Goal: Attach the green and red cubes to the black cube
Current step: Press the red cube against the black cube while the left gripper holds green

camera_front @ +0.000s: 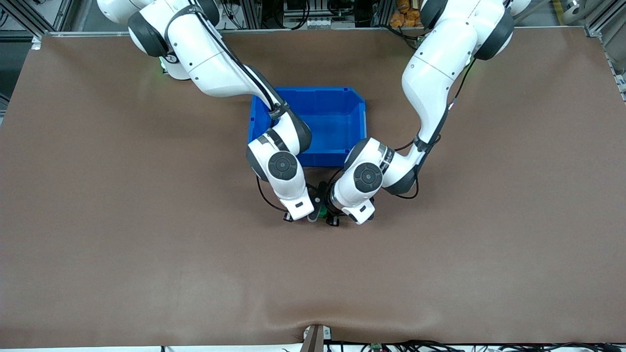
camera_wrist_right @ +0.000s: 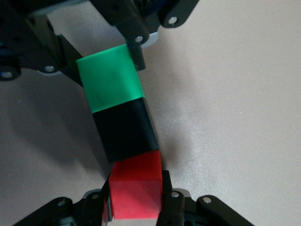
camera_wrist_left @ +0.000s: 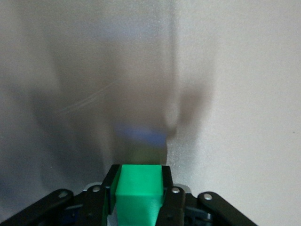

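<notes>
The three cubes sit in a row, touching, just above the brown table, between the blue bin and the front camera. My right gripper (camera_wrist_right: pixel 136 200) is shut on the red cube (camera_wrist_right: pixel 136 188). The black cube (camera_wrist_right: pixel 124 132) sits between the red cube and the green cube (camera_wrist_right: pixel 110 84). My left gripper (camera_wrist_left: pixel 138 186) is shut on the green cube (camera_wrist_left: pixel 138 195), which hides the black cube in the left wrist view. In the front view the two grippers meet tip to tip, right (camera_front: pixel 313 215) and left (camera_front: pixel 331 217), with a bit of green cube (camera_front: pixel 323 211) showing between them.
The open blue bin (camera_front: pixel 313 90) stands on the table just past the two wrists, toward the robots' bases. The right arm's forearm passes over the bin's corner. Brown table surface (camera_front: pixel 146 220) spreads wide on all sides.
</notes>
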Controlling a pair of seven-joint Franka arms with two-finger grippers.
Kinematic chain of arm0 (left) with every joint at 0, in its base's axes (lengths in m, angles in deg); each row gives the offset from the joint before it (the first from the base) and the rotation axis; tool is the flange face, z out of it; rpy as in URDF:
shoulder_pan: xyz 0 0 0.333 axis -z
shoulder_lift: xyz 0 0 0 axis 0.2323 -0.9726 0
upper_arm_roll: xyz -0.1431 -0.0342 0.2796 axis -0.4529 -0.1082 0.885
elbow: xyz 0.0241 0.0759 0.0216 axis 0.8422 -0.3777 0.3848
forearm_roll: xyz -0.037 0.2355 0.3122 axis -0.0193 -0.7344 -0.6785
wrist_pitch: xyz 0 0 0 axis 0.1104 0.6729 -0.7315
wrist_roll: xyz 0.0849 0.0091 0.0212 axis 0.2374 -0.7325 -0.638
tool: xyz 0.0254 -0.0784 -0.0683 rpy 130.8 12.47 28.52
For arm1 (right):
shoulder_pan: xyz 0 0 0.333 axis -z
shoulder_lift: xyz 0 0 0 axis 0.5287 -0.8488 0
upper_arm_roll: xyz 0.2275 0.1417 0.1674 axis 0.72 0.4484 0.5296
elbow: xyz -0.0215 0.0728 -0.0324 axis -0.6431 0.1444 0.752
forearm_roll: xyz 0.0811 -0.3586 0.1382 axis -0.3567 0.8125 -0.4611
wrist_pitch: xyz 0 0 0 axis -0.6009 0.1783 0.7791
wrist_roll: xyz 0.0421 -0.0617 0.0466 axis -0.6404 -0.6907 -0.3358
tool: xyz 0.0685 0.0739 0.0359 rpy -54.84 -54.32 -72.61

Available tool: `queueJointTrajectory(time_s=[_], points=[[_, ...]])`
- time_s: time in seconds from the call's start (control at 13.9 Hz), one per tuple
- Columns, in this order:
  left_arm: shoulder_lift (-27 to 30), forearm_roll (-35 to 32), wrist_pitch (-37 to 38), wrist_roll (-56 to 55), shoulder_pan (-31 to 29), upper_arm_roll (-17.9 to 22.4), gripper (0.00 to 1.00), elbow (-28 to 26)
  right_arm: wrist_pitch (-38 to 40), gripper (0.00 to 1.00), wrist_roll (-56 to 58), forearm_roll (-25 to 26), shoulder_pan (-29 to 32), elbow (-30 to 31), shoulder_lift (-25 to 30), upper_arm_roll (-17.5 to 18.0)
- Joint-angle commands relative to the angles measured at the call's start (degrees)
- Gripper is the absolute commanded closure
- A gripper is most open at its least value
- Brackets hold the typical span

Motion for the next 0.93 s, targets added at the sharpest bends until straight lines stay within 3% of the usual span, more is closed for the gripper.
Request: queueJointTrajectory(time_s=[0.0, 0.07, 0.14, 0.5, 0.86], points=[[0.0, 0.0, 0.9, -2.1, 0.7, 0.6, 1.0, 1.1, -0.7, 0.81, -1.4, -0.4, -0.7, -2.2, -1.8, -0.1], [0.1, 0.0, 0.9, -2.1, 0.6, 0.6, 1.0, 1.1, -0.8, 0.79, -1.3, -0.4, -0.7, -2.2, -1.8, -0.1], [0.1, 0.0, 0.9, -2.1, 0.6, 0.6, 1.0, 1.1, -1.4, 0.84, -1.2, -0.5, -0.7, -2.2, -1.9, -0.1], [0.3, 0.1, 0.9, -2.1, 0.5, 0.6, 1.0, 1.1, -2.8, 0.87, -1.2, -0.5, -0.8, -3.1, -2.5, -0.1], [0.3, 0.2, 0.8, -2.1, 0.4, 0.6, 1.0, 1.2, -2.8, 0.85, -1.4, -0.5, -1.4, -5.1, -3.8, -0.1]])
